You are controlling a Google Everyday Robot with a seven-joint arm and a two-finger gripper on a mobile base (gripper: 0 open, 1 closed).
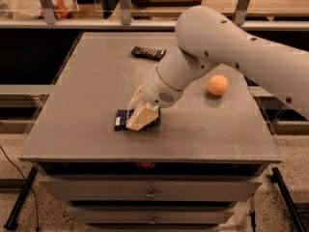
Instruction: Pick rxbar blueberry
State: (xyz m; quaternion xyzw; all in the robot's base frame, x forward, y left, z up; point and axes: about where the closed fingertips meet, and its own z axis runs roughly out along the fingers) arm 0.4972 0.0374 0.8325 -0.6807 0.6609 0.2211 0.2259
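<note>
While the rxbar blueberry lies flat on the counter, left of centre and near the front edge, we see only its two ends, dark navy poking out from under the tool. Its long axis runs roughly left to right, close to parallel with that front edge.

The tool sits right on top of the bar, down at the counter surface, covering its middle. So the bar lies straight beneath the tool, not off to either side. The tool is closed, but whether it is clamped on the wrapper we cannot tell, because its pale tip hides the contact.

The arm reaches in from the right, so the tool slopes down from upper right to lower left. We judge that no sideways travel is left to make. What matters is that the grip crosses the bar's short width, front to back, before a straight lift. A flat wrapper could slip out if only its edge is caught.

Farther back, the slimmer black bar lies well apart from the tool. The orange ball rests to the right, below the arm and also well apart. Neither should interfere with a lift.
</note>
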